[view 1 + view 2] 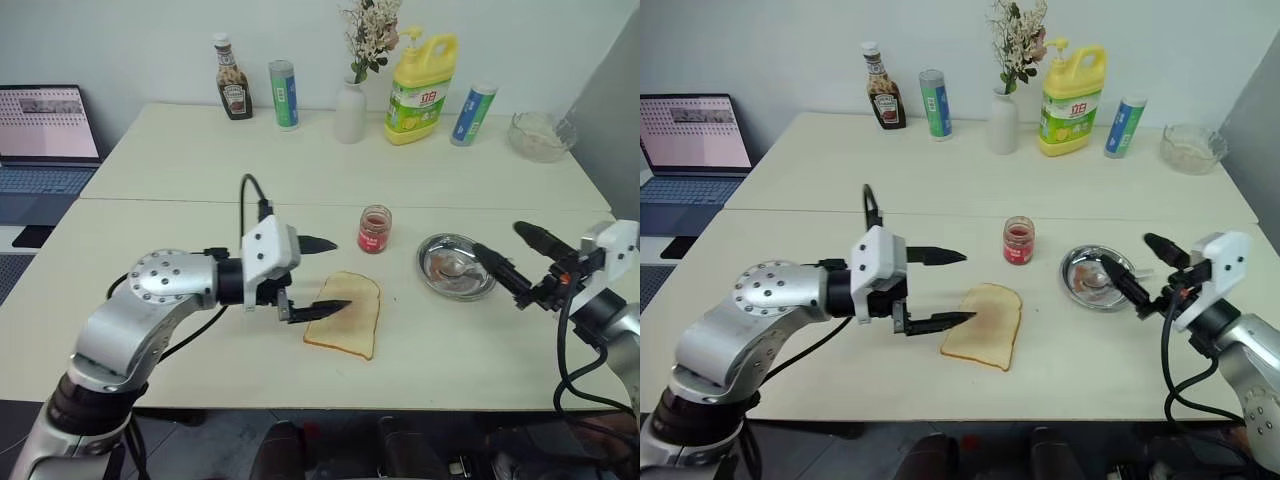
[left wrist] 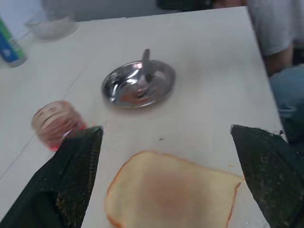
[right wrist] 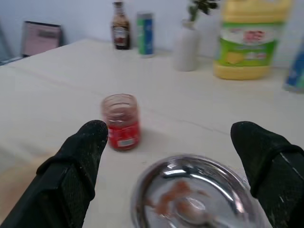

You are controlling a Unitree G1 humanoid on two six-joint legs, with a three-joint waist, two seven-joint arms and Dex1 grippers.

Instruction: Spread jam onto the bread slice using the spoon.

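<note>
Both head views look forward and down over the worktop (image 1: 150, 230) from above. The left wrist view sits close above the bread slice (image 2: 171, 194); the right wrist view faces the steel dish (image 3: 190, 190), which both share.

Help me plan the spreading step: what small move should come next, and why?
Probably lower the right gripper into the steel dish to take the spoon. Both grippers are open and empty, the spoon lies in the dish with reddish smears, and the bread slice shows only a faint tint.

Cream table (image 1: 200, 240) holding a bread slice (image 1: 346, 318) beneath the left fingers (image 1: 325, 310), a jam jar (image 1: 375, 229) past them, and a steel dish (image 1: 455, 266) by the right fingers (image 1: 500, 272).
</note>
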